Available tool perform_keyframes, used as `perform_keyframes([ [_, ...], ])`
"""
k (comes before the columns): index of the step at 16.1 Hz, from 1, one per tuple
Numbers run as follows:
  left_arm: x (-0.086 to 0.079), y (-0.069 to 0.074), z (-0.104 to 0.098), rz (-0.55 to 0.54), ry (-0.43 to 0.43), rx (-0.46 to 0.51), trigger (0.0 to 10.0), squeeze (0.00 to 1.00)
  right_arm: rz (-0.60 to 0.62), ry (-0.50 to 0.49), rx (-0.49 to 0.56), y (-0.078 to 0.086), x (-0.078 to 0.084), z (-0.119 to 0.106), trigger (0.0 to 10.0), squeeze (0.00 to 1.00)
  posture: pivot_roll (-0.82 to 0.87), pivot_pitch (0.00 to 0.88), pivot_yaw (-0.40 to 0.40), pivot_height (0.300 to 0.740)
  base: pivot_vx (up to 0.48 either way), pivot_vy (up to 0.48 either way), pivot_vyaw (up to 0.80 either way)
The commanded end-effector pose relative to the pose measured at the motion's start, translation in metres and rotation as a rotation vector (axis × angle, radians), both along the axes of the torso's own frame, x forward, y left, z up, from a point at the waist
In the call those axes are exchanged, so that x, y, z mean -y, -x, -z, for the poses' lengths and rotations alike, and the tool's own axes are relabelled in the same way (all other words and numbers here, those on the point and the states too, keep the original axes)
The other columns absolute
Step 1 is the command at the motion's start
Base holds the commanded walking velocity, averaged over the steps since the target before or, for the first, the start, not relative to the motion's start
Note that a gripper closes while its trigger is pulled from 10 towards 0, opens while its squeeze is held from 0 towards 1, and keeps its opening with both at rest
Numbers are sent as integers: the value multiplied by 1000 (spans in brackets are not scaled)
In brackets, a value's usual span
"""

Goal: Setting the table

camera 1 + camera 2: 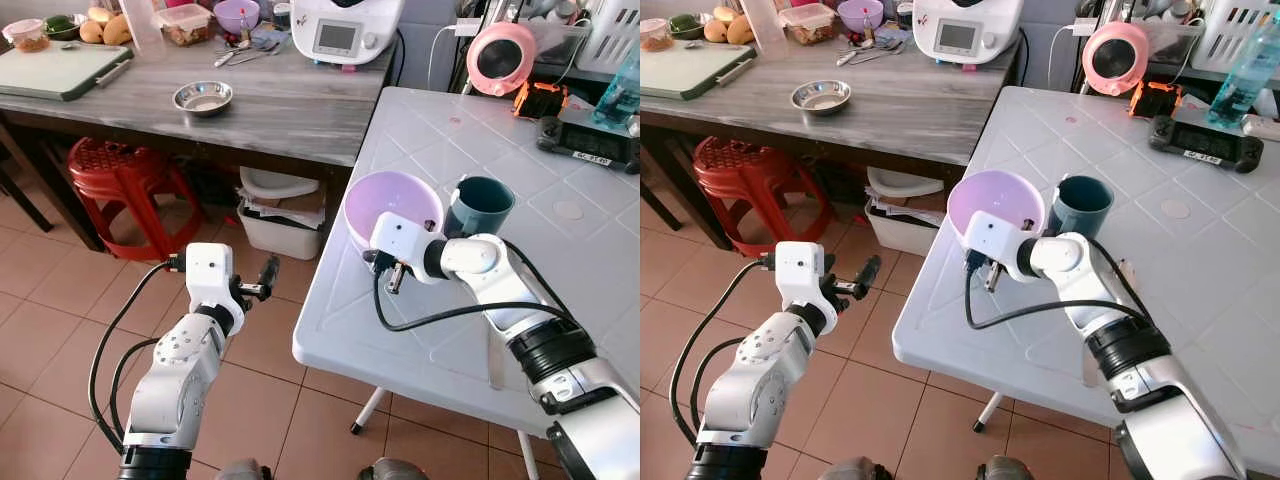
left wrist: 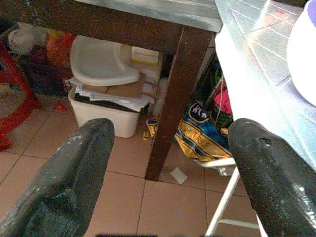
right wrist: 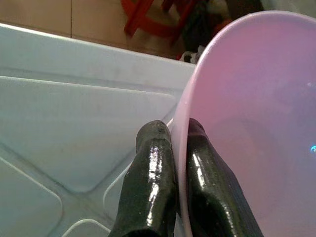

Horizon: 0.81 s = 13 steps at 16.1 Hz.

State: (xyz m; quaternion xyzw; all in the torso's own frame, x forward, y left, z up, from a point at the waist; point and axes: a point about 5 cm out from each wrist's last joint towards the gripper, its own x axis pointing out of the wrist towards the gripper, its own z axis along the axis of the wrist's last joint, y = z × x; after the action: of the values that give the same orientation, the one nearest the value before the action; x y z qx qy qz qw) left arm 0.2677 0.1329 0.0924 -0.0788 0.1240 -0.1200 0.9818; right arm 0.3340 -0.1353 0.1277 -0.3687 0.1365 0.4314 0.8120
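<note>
The white plastic desk [image 1: 470, 330] runs off the right and lower edges of the eye views, so its full extent cannot be seen; the grey wooden desk [image 1: 290, 105] behind it is likewise cut off at the top and left, and the items crowded along its back edge are too small to name reliably apart from a white kitchen appliance [image 1: 345, 30] and a small steel bowl [image 1: 203, 97]. Under that desk a red plastic stool [image 1: 120, 175] and a white storage bin [image 2: 101, 111] stand partly in shadow. On the white desk, near its left corner, sits the lilac bowl [image 1: 392, 205], with a dark teal cup [image 1: 478, 207] just beside it on the right. The right end effector [image 3: 180, 163] is clenched on the bowl's near rim, one black finger outside the wall and one inside; from the head camera its wrist housing hides the grip itself. The left end effector [image 2: 170, 163] hovers released over the tiled floor [image 1: 60, 300], fingers spread wide, well apart from the bowl.
</note>
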Motion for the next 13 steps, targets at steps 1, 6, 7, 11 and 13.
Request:
perform_keyframes([
  [1, -2, -2, -1, -15, -6, -2, 10000, 0, 4, -69, 98, -4, -9, -13, 0, 0, -42, 0, 22, 740, 0, 0, 0],
  [6, -5, -5, -1, -41, 3, -3, 10000, 0, -98, -267, 320, 14, -44, -33, 0, 0, -42, 0, 23, 740, 0, 0, 0],
  [7, -5, -5, -1, -48, 4, 4, 10000, 0, -80, -317, 370, 19, -49, -36, 2627, 0, -42, 0, 23, 740, 0, 435, 0],
  [11, -4, -9, -4, -62, -7, 40, 10000, 0, 31, -481, 489, 40, -52, -42, 10000, 0, -52, 0, 22, 740, 0, 480, 0],
  [13, -6, -12, -9, -70, -28, 86, 10000, 0, 95, -511, 524, 44, -48, -42, 10000, 0, -53, 0, 21, 740, 0, 480, 0],
])
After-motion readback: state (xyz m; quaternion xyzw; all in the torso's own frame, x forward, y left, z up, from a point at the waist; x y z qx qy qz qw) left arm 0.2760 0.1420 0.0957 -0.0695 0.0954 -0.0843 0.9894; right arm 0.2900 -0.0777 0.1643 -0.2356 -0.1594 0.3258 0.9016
